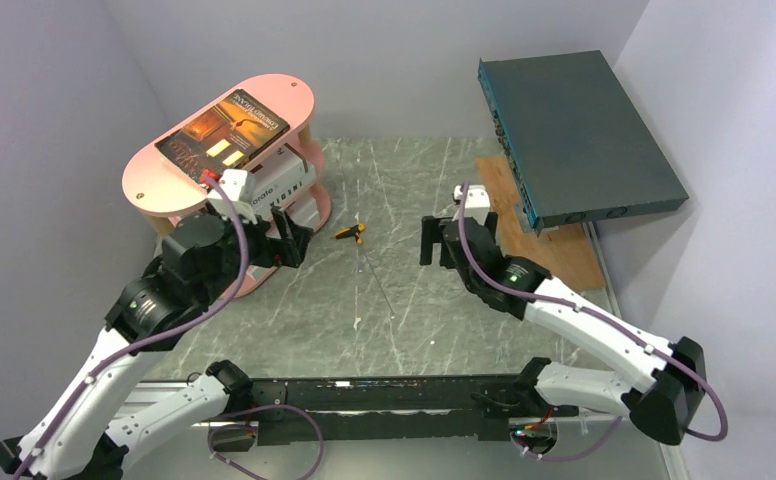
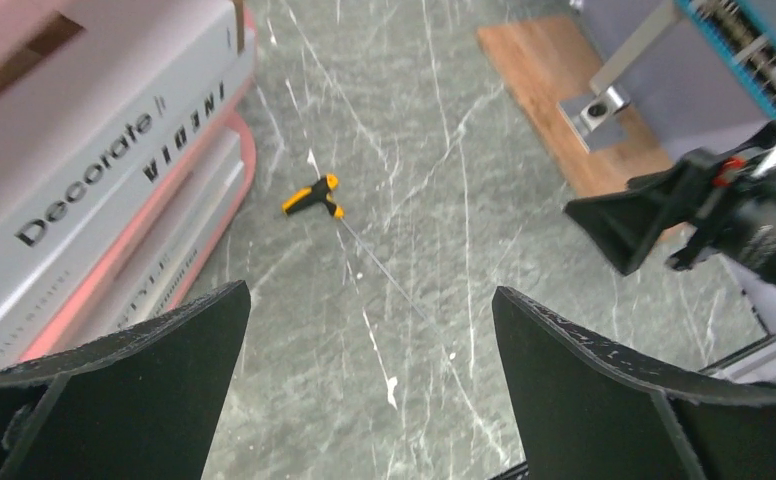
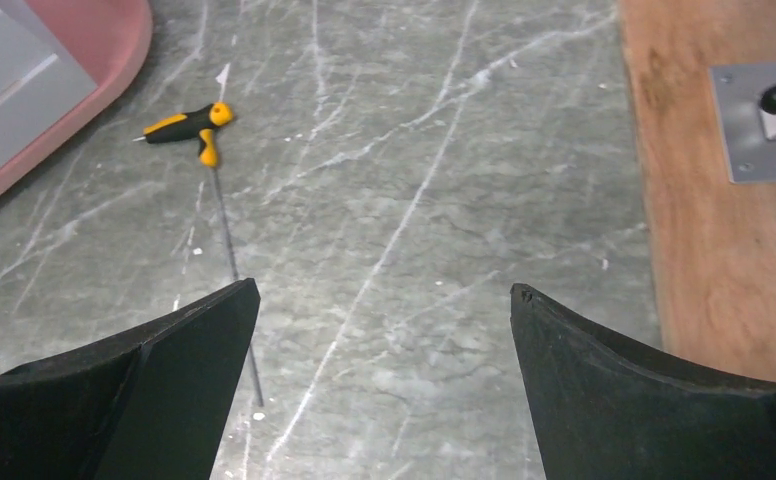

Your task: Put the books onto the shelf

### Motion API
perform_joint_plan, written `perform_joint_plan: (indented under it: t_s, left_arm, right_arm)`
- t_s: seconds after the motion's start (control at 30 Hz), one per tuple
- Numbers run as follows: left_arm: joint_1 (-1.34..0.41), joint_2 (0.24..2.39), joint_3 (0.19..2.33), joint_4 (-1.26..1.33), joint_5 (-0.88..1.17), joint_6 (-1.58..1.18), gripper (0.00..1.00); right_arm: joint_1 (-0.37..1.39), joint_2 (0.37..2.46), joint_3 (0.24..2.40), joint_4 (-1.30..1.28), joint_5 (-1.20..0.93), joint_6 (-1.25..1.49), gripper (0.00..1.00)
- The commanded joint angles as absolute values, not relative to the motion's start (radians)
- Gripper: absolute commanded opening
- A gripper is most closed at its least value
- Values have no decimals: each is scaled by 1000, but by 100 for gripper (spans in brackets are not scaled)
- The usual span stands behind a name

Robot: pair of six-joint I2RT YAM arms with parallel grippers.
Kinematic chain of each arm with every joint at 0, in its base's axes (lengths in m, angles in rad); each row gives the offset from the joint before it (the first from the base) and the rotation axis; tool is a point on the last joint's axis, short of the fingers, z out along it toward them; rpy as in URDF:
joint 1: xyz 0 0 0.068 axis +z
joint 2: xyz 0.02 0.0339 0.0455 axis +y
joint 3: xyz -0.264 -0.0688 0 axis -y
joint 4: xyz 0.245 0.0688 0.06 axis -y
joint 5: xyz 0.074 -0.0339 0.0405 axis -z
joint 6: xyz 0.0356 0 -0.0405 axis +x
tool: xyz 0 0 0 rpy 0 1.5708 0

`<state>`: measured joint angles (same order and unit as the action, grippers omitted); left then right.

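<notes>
Left tool point(image 2: 369, 295) agape; T-handle driver point(image 2: 314, 196) between shelf point(image 1: 294, 95), board point(image 1: 564, 250)

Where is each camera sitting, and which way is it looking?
Top camera: high up behind the robot, looking down at the table and pink shelf; it shows the left arm and right arm.
Left wrist camera: on the left arm, looking past the open left gripper towards the books.
Right wrist camera: on the right arm, looking down past the open right gripper at the marbled table top.
Shared: both wrist views show the yellow-handled tool.
</notes>
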<state>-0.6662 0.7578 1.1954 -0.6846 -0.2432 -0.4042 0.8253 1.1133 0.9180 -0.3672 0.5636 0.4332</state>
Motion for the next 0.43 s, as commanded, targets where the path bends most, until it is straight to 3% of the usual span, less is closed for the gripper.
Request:
perform_joint_plan:
  t_s: [0.0, 0.4]
  left_arm:
    - [-666, 793, 1158, -629, -175, -395, 99]
    - [-667, 879, 1133, -668, -137, -423, 99]
  right_arm:
    - [825, 1018, 863, -430, 635, 438, 100]
    - [824, 928, 769, -413, 627, 501, 100]
